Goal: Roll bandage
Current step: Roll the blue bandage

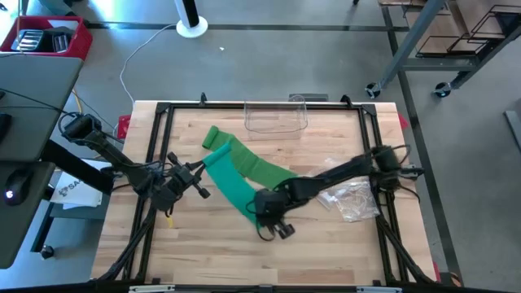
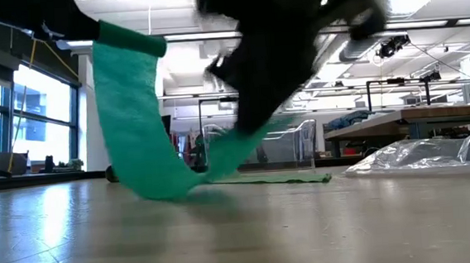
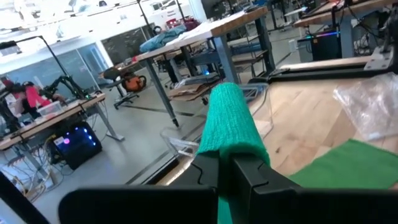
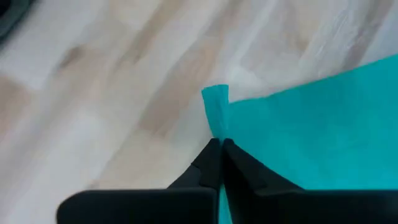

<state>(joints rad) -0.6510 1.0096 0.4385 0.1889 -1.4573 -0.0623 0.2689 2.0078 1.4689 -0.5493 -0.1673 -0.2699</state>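
- Long green elastic bandage (image 1: 244, 175) lies across frame centre
- Left gripper (image 1: 200, 168) clamped on its raised rolled end
- Right gripper (image 1: 273, 220) pinched shut on the free corner, lower centre
- Advised: keep the strip taut and edges aligned while winding

Large windows (image 2: 19, 122) are seen along one wall; ceiling lights (image 2: 171, 41) are lit; workbenches (image 3: 205, 37) are ranged on grey floor (image 1: 269, 65).

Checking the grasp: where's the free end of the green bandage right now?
In the high view, the bandage end lies mid-table toward the front edge, pinched in the shut right gripper, left of the crumpled plastic bag.
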